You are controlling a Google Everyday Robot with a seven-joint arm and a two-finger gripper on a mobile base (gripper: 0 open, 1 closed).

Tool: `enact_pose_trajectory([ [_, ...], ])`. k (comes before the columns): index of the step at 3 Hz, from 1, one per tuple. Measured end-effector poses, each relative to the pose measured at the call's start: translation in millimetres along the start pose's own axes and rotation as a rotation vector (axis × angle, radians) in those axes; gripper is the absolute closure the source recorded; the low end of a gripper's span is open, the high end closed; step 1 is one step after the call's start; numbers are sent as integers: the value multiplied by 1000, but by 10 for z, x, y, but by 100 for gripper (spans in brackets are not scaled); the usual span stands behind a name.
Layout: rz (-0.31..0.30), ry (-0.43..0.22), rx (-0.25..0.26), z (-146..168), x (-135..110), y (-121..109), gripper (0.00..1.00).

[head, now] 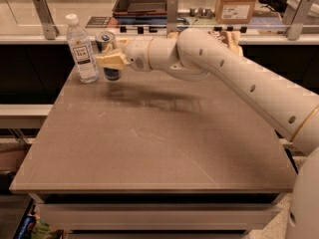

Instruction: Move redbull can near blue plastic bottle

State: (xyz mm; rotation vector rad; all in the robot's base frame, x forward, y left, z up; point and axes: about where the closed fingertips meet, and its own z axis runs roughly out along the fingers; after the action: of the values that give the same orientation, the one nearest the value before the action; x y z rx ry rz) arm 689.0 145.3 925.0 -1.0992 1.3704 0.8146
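The redbull can [106,40] has a silver top and dark blue sides and is held upright at the table's far left. My gripper [110,59] is shut on it, its tan fingers [108,62] wrapped across the can's middle. The can's base is at or just above the tabletop; I cannot tell if it touches. The blue plastic bottle [82,49] is clear with a white cap and white label. It stands upright just left of the can, a small gap between them.
The brown table [149,138] stretches toward me. Behind its far edge runs a counter with metal posts [45,18], a dark tray [144,1] and a cardboard box [235,3]. My white arm [234,73] crosses the table's right rear.
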Motion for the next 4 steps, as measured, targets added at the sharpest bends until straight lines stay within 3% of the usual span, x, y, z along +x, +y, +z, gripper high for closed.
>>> enact_pose_trajectory([
  [2,15,7,-50,179,234,129,100],
  [4,15,5,-59,224,221,168,59],
])
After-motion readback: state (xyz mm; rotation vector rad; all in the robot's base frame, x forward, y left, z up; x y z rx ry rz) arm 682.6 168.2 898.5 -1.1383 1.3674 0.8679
